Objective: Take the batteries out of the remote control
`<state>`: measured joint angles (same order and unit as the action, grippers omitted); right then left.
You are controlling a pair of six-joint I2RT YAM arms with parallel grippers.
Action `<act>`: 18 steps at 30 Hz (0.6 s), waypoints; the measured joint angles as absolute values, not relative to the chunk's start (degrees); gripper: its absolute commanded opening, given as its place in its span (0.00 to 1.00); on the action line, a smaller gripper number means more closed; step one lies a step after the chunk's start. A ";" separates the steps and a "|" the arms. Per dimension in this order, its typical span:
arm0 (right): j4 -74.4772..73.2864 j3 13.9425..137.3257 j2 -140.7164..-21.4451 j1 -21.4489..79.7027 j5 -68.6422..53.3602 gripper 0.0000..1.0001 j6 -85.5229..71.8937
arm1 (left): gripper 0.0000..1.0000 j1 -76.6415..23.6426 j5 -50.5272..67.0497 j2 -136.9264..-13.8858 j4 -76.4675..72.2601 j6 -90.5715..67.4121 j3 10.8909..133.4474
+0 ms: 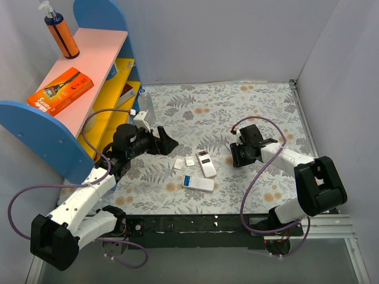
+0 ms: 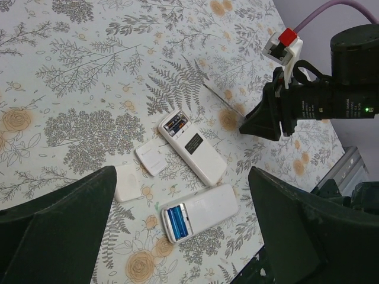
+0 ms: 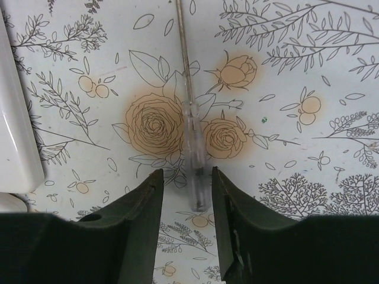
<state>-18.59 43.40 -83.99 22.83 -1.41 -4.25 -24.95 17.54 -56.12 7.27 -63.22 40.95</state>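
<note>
Two white remotes lie back-up on the floral tablecloth. The near remote (image 1: 198,183) (image 2: 201,212) has its compartment open with two blue batteries (image 2: 176,219) inside. The far remote (image 1: 206,163) (image 2: 192,148) shows dark cells in its open compartment (image 2: 176,124). Two white flat covers (image 2: 152,158) (image 2: 127,182) lie beside them. My left gripper (image 1: 166,142) (image 2: 183,236) is open and empty, hovering to the left of the remotes. My right gripper (image 1: 240,155) (image 3: 186,189) is open, low over the cloth, its fingers on either side of the handle of a clear screwdriver (image 3: 192,136).
A blue, pink and yellow shelf (image 1: 89,77) stands at the left with an orange bottle (image 1: 61,32) and an orange box (image 1: 60,90) on it. Grey walls close in the back and right. The far remote's edge (image 3: 18,136) lies left of my right gripper.
</note>
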 measured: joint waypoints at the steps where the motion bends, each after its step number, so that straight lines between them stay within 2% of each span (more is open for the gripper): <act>1: -18.37 43.13 -83.99 22.83 -1.78 0.41 -3.99 | 0.93 -24.95 17.74 -56.12 7.25 -63.22 40.95; 4: -17.80 42.83 -83.94 22.83 -2.17 0.37 -3.62 | 0.92 -24.95 18.31 -56.14 7.22 -63.20 40.95; 7: -17.32 42.63 -83.94 22.83 -2.61 0.29 -3.18 | 0.92 -24.95 18.72 -56.14 7.20 -63.09 40.95; 13: -16.36 42.26 -83.94 22.83 -4.73 0.02 -2.70 | 0.89 -24.95 19.16 -56.14 7.16 -62.98 40.95; 18: -16.62 42.19 -82.89 22.83 -7.81 0.01 -2.76 | 0.85 -24.95 20.67 -56.14 6.50 -63.07 40.84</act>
<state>-16.62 42.19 -82.89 22.83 -7.81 -2.76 -24.95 20.67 -56.14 6.50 -63.07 40.84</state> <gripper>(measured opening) 0.058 0.866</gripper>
